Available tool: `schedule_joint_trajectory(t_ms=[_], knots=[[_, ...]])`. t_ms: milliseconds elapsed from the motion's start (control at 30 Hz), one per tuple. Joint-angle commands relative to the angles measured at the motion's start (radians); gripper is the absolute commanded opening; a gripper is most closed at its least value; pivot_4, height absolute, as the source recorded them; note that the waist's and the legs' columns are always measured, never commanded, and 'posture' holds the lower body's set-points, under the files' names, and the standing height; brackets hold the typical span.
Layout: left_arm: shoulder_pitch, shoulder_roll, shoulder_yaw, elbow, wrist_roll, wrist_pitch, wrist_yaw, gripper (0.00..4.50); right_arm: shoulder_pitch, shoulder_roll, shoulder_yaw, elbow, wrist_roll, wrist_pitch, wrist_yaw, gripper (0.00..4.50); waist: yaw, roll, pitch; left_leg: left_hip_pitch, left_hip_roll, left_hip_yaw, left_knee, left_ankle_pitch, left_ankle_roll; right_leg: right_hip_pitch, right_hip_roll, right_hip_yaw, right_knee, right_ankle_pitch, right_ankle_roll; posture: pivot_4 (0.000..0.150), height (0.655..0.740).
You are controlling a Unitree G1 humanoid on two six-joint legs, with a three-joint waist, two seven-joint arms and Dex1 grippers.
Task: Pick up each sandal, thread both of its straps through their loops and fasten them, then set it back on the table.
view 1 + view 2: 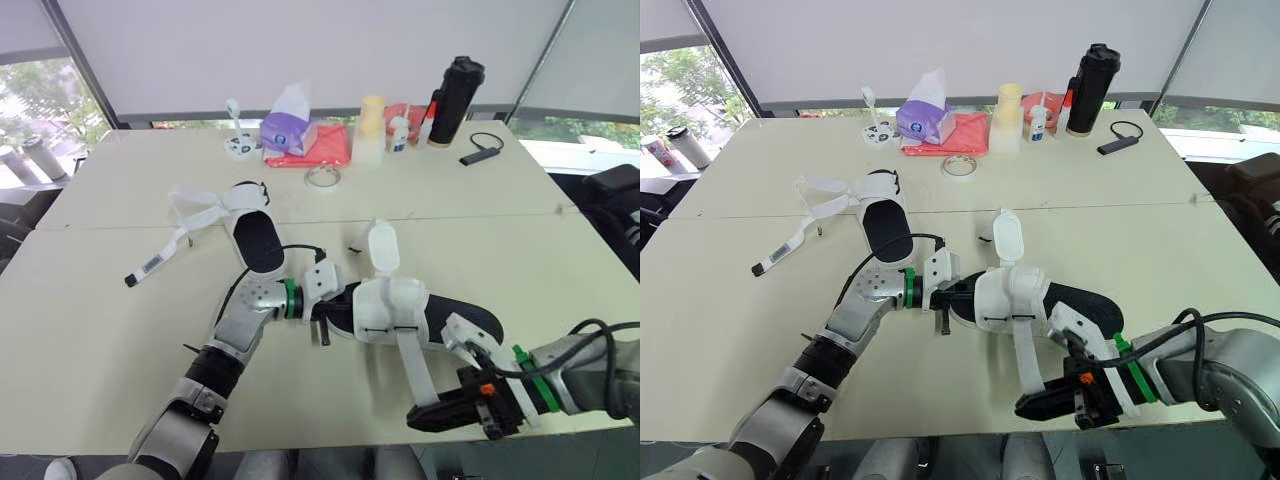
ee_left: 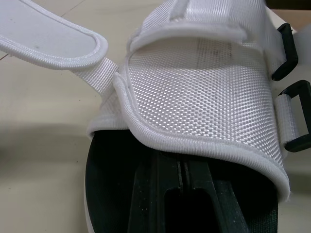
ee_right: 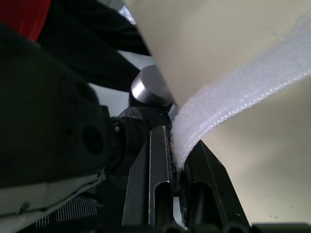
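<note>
A white sandal with a black insole (image 1: 400, 310) lies near the table's front middle. My left gripper (image 1: 335, 305) is shut, empty, inside its opening; the left wrist view shows the fingers (image 2: 160, 194) pressed against the black insole below the white mesh upper (image 2: 204, 97), with two black loops (image 2: 286, 43) at the side. One long strap (image 1: 415, 370) runs toward the front edge, where my right gripper (image 1: 425, 415) is shut on its tip (image 3: 243, 97). The other strap (image 1: 382, 245) sticks up behind. A second sandal (image 1: 255, 235) lies farther left, its straps (image 1: 190, 215) spread out.
Along the back of the table (image 1: 100, 330) stand a purple tissue box (image 1: 290, 128), a red cloth (image 1: 325, 145), a pale bottle (image 1: 371, 130), a black flask (image 1: 455, 100) and a black dongle (image 1: 482, 150). A tape roll (image 1: 324, 177) lies in front of them.
</note>
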State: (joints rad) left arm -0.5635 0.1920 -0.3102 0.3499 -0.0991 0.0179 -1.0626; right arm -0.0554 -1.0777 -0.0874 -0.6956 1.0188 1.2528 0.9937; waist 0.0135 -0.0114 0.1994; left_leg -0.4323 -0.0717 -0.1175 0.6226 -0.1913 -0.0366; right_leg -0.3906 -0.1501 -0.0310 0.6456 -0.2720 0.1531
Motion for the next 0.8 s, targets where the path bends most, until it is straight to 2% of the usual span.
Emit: schedule_joint_trajectory(t_ms=[33, 333, 533, 667, 800], knots=[[0.007, -0.003, -0.006, -0.031, -0.009, 0.012, 0.002, 0.0, 0.039, -0.051, 0.024, -0.045, -0.049, -0.087, 0.055, 0.04, 0.001, 0.0, 0.0, 0.0, 0.0, 0.0, 0.0, 0.0, 0.0, 0.0, 0.0, 0.0, 0.0, 0.0, 0.0, 0.15, 0.74], [0.013, -0.001, -0.011, -0.038, -0.001, 0.017, 0.004, 0.0, 0.148, -0.156, 0.047, -0.038, -0.216, -0.313, 0.171, 0.04, 0.001, 0.0, 0.0, 0.0, 0.0, 0.0, 0.0, 0.0, 0.0, 0.0, 0.0, 0.0, -0.001, 0.001, -0.001, 0.15, 0.74], [0.005, -0.004, -0.018, -0.026, 0.007, 0.009, 0.002, 0.0, 0.182, -0.172, -0.05, -0.021, -0.238, -0.404, 0.231, 0.04, 0.001, 0.0, 0.0, 0.0, 0.0, 0.0, 0.0, 0.0, 0.0, 0.0, -0.001, 0.0, -0.001, 0.0, -0.001, 0.15, 0.74], [0.002, -0.005, -0.017, -0.02, 0.006, 0.006, 0.001, 0.0, 0.127, -0.139, -0.082, 0.004, -0.196, -0.395, 0.217, 0.04, 0.002, 0.0, 0.0, -0.001, 0.0, 0.0, 0.0, 0.0, 0.0, 0.001, -0.001, 0.0, -0.001, 0.001, -0.002, 0.15, 0.74], [0.001, -0.008, -0.017, -0.018, 0.007, 0.005, 0.002, 0.0, -0.007, -0.09, -0.074, 0.065, -0.129, -0.333, 0.158, 0.04, 0.001, 0.0, 0.0, -0.001, 0.0, 0.0, 0.0, 0.0, 0.0, 0.001, -0.001, 0.0, -0.001, 0.001, -0.003, 0.15, 0.74]])
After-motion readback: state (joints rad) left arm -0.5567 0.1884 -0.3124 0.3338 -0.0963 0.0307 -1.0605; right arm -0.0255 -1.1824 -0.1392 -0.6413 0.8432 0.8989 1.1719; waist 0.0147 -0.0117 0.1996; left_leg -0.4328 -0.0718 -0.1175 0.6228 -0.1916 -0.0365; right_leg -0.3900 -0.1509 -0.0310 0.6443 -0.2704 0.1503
